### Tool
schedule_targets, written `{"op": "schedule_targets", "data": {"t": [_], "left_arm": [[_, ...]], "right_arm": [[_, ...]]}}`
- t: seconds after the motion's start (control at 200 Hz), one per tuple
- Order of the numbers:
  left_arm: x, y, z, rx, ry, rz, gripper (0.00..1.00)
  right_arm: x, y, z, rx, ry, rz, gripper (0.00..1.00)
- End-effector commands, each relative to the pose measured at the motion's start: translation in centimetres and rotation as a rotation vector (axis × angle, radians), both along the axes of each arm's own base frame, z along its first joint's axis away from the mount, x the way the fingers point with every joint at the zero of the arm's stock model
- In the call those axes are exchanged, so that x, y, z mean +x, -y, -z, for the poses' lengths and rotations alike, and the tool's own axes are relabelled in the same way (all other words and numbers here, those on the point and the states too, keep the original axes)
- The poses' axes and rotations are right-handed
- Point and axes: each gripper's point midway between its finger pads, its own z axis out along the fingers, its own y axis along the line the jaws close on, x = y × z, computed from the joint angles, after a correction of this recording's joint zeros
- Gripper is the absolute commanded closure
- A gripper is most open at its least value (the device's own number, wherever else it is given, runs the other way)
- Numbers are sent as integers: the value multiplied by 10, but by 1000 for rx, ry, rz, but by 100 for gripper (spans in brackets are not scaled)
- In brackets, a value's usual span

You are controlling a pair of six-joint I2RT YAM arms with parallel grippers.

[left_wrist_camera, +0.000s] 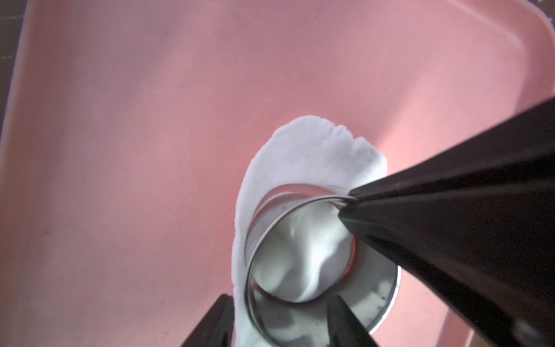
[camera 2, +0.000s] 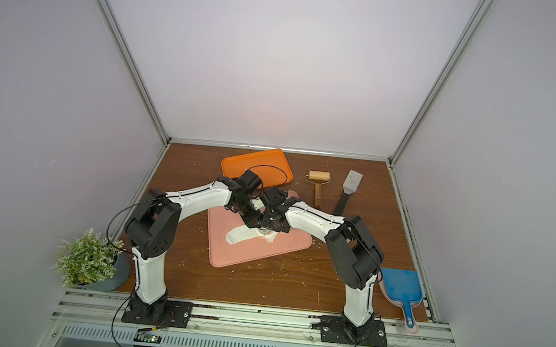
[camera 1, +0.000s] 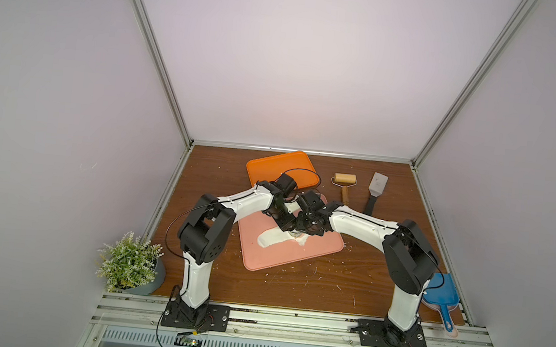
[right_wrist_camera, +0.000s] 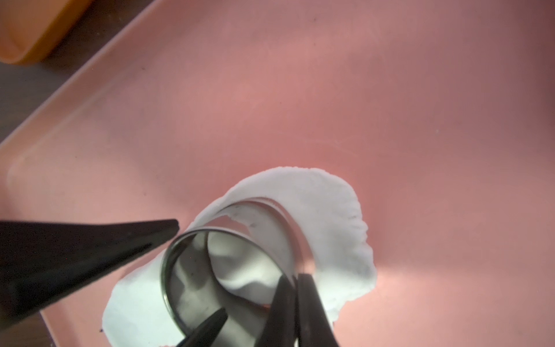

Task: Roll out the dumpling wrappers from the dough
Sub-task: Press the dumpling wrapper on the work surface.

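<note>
Right gripper point(right_wrist_camera: 295, 278) first: its two black fingers point(right_wrist_camera: 280, 312) are pressed nearly together, clenched on the thin wall of the ring cutter point(right_wrist_camera: 192, 288), one finger inside the hoop, one outside. Over to the left gripper point(left_wrist_camera: 279, 297), and it's released! Its tapered black fingers point(left_wrist_camera: 213, 324) stand apart, straddling the opposite side of that wall, one tip outside, one inside. Whether either tip touches the steel, I cannot tell.

The cutter is a shiny circular steel band, mirror-bright on its inner face and catching white reflections. It stands upright on the dough sheet point(left_wrist_camera: 306, 156).

Inside the hoop sits the dumpling wrapper point(left_wrist_camera: 303, 258): a round of white dough filling the ring, its surface lying flat, marked only by light and shadow. A sliver of pink shows at one edge between dough and steel.

Around the ring, the sheet is matte white, a long irregular tongue with a cracked, scalloped edge. It lies on the pink mat point(camera 1: 295, 263), which is smooth and rectangular, with rounded corners and a low raised rim.

Widening out in a top view: a glossy orange tray point(camera 1: 270, 168) lies at the mat's far corner. To its right lie a wooden roller point(camera 1: 345, 179) on a wire yoke with a turned handle, then a spatula point(camera 1: 378, 184) with a flat grey blade and a black handle. A blue plastic dustpan point(camera 1: 441, 289) lies by the right arm's base, and a leafy potted plant point(camera 1: 129, 261) stands by the left arm's base. The wood-grain table point(camera 1: 292, 294) is flecked with white crumbs.
</note>
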Motion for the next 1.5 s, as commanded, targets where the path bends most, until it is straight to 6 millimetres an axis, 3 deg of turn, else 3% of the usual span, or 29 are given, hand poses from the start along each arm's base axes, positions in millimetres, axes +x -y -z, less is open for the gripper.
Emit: {"op": "schedule_targets", "data": {"t": [0.0, 0.29, 0.52, 0.726, 0.866, 1.011, 1.271, 1.491], "left_arm": [[-26, 15, -40, -126, -38, 122, 41], [-34, -20, -49, -112, -14, 89, 23], [-44, -18, -47, -150, -54, 101, 17], [-28, -27, -57, -135, -6, 58, 17], [-5, -62, -70, -132, 37, -65, 17], [2, -104, -73, -115, 58, -180, 16], [-12, -158, -55, -87, 28, -328, 16], [-11, -207, -24, 118, 189, -455, 14]], "right_arm": [[-32, -4, 34, -92, -102, -136, 100], [-28, -4, 33, -108, -91, -133, 100], [-28, -11, 35, -82, -101, -154, 100], [-27, -14, 30, -73, -86, -154, 100], [-24, -14, 26, -79, -69, -154, 100], [-23, -15, 22, -98, -55, -163, 100], [-24, -15, 13, -101, -29, -162, 100], [-20, -18, -2, -61, 2, -151, 100]]}}
